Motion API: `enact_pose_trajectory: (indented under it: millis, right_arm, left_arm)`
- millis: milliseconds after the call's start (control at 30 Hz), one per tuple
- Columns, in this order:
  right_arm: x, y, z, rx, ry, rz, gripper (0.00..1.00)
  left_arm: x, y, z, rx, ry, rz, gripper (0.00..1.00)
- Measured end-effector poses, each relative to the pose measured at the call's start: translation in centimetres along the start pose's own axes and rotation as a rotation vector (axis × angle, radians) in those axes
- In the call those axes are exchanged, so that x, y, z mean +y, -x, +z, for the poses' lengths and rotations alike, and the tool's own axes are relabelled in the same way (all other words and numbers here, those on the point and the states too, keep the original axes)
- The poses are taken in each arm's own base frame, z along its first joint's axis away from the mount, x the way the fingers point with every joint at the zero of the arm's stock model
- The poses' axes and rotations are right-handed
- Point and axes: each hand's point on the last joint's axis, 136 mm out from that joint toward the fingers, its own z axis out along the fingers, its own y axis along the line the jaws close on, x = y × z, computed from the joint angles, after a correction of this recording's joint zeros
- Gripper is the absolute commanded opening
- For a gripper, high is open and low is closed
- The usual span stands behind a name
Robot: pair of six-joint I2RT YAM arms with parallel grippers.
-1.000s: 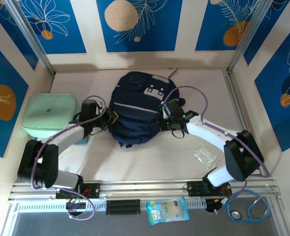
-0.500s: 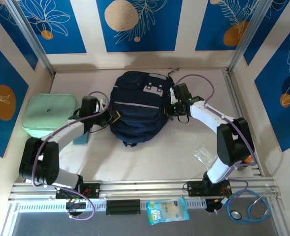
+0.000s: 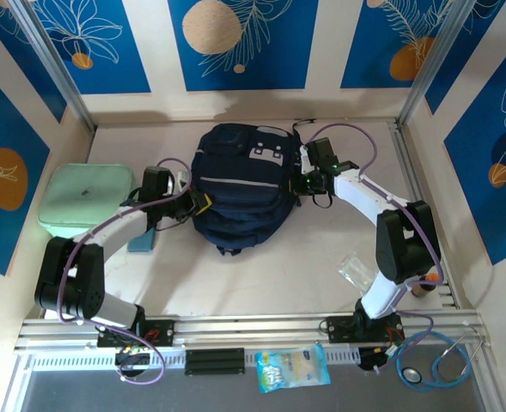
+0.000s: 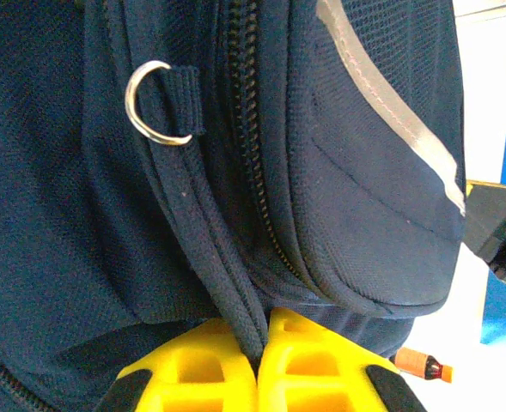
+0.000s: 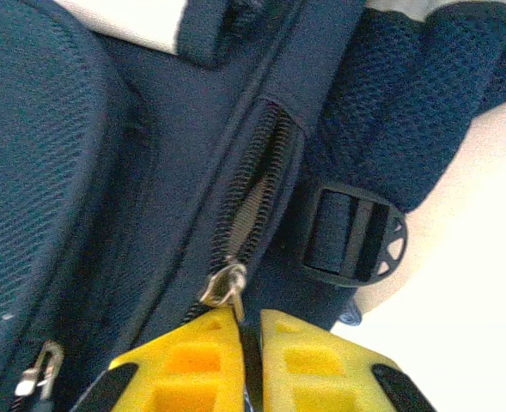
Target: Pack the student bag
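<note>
Student bag: left gripper pinches seam, right gripper zipper pull.

A mint green case lies at the surface's left edge. A clear packet lies toward its right.

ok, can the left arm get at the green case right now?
Probably, once freed: the left gripper is clamped on the backpack seam; the case lies right beside that arm, uncovered.

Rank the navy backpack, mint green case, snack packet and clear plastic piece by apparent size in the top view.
1. student bag
2. mint green case
3. snack packet
4. clear plastic piece
No two look alike in size.
</note>
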Motion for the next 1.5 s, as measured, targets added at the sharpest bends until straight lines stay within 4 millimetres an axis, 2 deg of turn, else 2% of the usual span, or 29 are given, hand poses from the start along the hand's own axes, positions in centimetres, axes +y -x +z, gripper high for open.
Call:
enact_pose_trajectory:
  millis: [167, 333, 500, 600, 700, 833, 1000, 1100, 1200, 1300, 1500]
  right_arm:
    - [-0.4, 0.3, -0.4, -0.009, -0.001, -0.036, 0.2]
    - [-1.9, 1.3, -0.8, -0.021, -0.037, -0.071, 0.21]
    - [-6.9, 4.5, -1.8, -0.093, -0.179, -0.016, 0.21]
    - [-7.6, 5.0, -2.1, -0.105, -0.196, 0.007, 0.24]
    - [-6.1, 4.6, -1.8, -0.092, -0.139, 0.028, 0.35]
    - [-2.6, 3.6, -2.3, -0.08, 0.009, 0.057, 0.5]
    - [3.2, 2.6, -2.4, -0.047, 0.198, 0.059, 0.56]
    - [5.7, 1.9, -1.8, -0.02, 0.254, 0.045, 0.59]
    - [7.1, 1.2, -0.6, 0.01, 0.278, 0.037, 0.6]
    - [7.2, 0.5, 0.6, 0.046, 0.292, 0.052, 0.6]
    - [8.6, 0.0, 0.8, 0.068, 0.373, 0.048, 0.6]
  left_arm:
    - [0.0, 0.0, 0.0, 0.004, 0.005, 0.0, 0.0]
    - [0.0, 0.0, -0.2, 0.009, 0.013, 0.015, 0.0]
    - [1.2, 0.4, -0.7, 0.008, 0.046, -0.002, 0.0]
    - [1.5, 0.4, -0.7, 0.01, 0.051, -0.008, 0.0]
    - [1.5, 0.4, -0.7, 0.009, 0.052, -0.009, 0.0]
    - [1.5, 0.4, -0.7, 0.01, 0.054, -0.01, 0.05]
    - [1.7, 0.4, -0.7, 0.007, 0.061, -0.009, 0.09]
    - [1.7, 0.4, -0.7, 0.006, 0.062, -0.009, 0.12]
    - [1.7, 0.4, -0.7, 0.005, 0.064, -0.009, 0.18]
    - [1.9, 0.5, -0.7, 0.002, 0.071, -0.006, 0.19]
    - [2.3, 0.2, -0.7, 0.005, 0.079, -0.011, 0.19]
